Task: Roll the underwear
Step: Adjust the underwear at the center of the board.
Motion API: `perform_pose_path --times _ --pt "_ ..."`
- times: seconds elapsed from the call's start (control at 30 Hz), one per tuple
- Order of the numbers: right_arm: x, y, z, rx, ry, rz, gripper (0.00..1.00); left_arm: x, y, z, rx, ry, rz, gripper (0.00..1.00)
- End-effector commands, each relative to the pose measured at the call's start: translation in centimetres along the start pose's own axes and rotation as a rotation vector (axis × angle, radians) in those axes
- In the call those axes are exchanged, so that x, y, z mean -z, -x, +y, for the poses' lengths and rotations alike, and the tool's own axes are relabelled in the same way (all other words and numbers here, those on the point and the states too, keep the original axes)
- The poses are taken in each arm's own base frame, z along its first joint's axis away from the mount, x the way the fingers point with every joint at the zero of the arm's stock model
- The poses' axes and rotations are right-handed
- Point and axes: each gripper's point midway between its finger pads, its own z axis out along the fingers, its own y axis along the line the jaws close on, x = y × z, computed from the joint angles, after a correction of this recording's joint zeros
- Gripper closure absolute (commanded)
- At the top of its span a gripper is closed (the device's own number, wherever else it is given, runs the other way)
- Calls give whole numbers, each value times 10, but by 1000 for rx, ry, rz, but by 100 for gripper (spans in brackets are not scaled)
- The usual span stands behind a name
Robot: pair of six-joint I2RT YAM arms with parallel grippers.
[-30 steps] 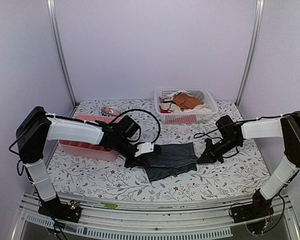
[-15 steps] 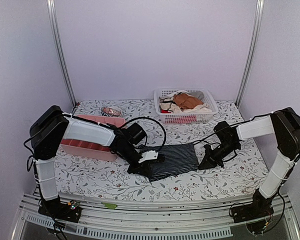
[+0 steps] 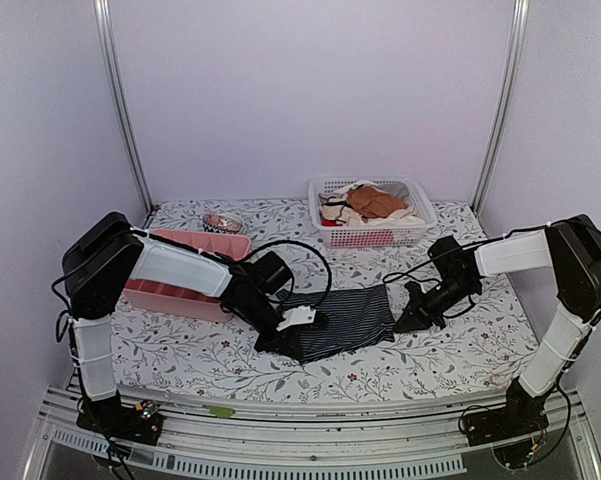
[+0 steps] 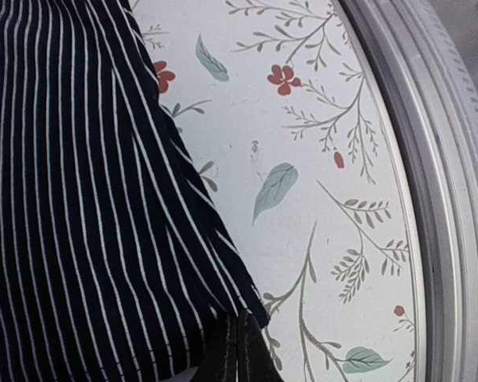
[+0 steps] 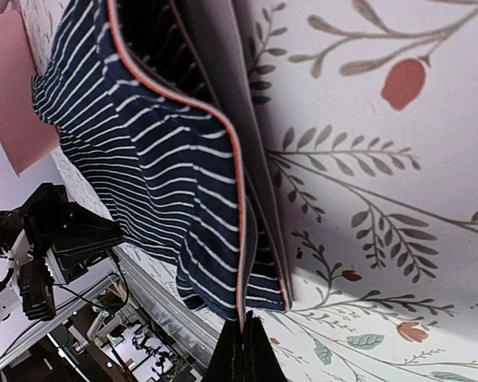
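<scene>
The underwear [image 3: 345, 318], dark navy with thin white stripes, lies spread on the floral table between the two arms. My left gripper [image 3: 296, 346] is at its near left corner. In the left wrist view the fingers [image 4: 227, 358] are shut together on that corner of the striped fabric [image 4: 71, 199]. My right gripper [image 3: 400, 324] is at the right edge. In the right wrist view its fingers [image 5: 232, 358] are shut on the red-trimmed hem of the underwear [image 5: 143, 159], which stands slightly raised off the table.
A white basket [image 3: 326, 236] holding orange-brown and cream garments stands at the back. A pink tray [image 3: 180, 300] lies at the left, with a small patterned roll [image 3: 221, 222] behind it. The metal table edge [image 4: 437, 199] runs close to the left gripper.
My left gripper has moved slightly toward the near edge with the underwear's left corner. The right gripper has stayed at the right edge, shifting only slightly.
</scene>
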Motion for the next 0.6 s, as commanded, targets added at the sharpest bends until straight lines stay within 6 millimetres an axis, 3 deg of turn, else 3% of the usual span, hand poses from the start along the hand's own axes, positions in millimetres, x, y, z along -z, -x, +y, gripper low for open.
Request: perform_pose_path --times 0.0,0.13,0.4,0.57 --pt "-2 -2 22 29 73 12 100 -3 -12 -3 16 10 47 100" --pt "-17 -8 15 16 73 43 100 -4 -12 -2 16 9 47 100" --pt "-33 -15 -19 -41 -5 72 100 -3 -14 -2 22 14 54 100" --pt "-12 -5 -36 -64 -76 -3 100 -1 -15 -1 25 21 55 100"
